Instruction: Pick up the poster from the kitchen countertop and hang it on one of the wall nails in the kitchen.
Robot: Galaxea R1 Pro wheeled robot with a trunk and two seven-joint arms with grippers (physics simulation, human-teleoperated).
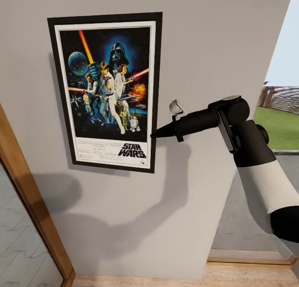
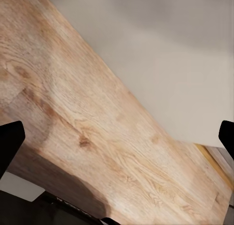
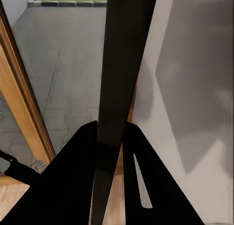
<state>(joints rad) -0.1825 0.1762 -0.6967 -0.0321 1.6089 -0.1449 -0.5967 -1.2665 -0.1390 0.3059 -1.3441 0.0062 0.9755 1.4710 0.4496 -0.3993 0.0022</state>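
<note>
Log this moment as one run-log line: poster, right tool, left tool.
poster: upright against grey wall | right tool: shut on poster's right frame edge | left tool: open, over wood floor

The poster (image 1: 106, 92) looks like glossy printed paper with a white border, set in a thin matt black frame. The wall (image 1: 216, 42) behind it is smooth, matt pale grey paint. The right gripper (image 1: 160, 133) has matt black, plastic-looking fingers (image 3: 73, 186), and its arm wears smooth black and white shells with a soft sheen. The floor (image 2: 97, 127) is light, grained wood with knots, satin in finish. The door frame (image 1: 25, 187) is warm smooth wood. Outside lies dull grey paving (image 3: 68, 64).
</note>
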